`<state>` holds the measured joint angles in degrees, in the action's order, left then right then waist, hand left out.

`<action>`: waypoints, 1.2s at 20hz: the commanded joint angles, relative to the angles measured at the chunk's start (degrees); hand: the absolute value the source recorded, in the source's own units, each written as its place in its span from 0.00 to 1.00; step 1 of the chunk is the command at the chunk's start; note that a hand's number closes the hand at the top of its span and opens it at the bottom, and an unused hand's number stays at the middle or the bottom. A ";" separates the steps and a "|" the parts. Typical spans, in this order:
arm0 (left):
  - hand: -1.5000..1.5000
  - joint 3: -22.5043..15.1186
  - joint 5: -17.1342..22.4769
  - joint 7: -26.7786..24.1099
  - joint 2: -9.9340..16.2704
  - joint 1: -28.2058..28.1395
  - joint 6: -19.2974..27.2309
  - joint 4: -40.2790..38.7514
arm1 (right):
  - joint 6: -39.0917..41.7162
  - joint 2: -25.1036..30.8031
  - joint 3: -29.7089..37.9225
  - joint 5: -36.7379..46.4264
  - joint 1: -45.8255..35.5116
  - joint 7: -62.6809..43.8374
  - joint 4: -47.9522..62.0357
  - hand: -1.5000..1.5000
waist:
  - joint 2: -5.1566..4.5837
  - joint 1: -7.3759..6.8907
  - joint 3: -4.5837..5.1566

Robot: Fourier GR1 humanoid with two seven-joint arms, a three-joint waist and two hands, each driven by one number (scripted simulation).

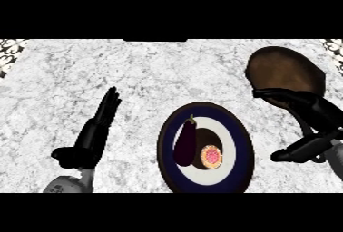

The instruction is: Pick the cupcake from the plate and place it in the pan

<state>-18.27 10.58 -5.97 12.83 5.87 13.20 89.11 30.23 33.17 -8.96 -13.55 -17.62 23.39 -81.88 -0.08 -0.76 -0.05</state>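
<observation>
A cupcake [210,157] with a pink top lies on its side on a round plate [236,138] with a dark blue rim and white middle, at the lower centre. A brown pan [281,70] is at the upper right. My right hand [315,111] holds the pan at its near edge, to the right of the plate. My left hand [97,129] rests open at the left, fingers straight and pointing up.
A dark purple eggplant [185,140] lies on the plate right beside the cupcake, on its left. The counter [134,68] is white speckled stone. Patterned tiles [10,50] show at the top corners.
</observation>
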 commanded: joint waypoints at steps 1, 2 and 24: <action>0.50 0.16 0.30 -3.48 0.89 -4.43 -2.71 0.49 | 1.05 1.03 -0.84 6.69 -3.68 2.39 -0.34 0.00 | 0.06 0.09 0.05; 0.50 -0.69 -0.82 1.82 -0.56 -2.09 0.13 3.39 | 3.25 1.80 -1.38 9.15 -4.00 5.63 2.51 0.00 | 0.03 0.05 0.01; 0.50 1.33 -2.88 -1.52 -3.55 -2.30 -1.63 -0.59 | 3.40 -3.68 -27.21 45.44 -10.00 -13.70 -7.58 0.00 | 0.07 0.45 0.04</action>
<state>-16.38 8.86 -7.86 10.80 4.14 10.82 87.97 33.66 31.25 -33.32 25.97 -28.43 9.84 -90.86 0.01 -0.30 0.02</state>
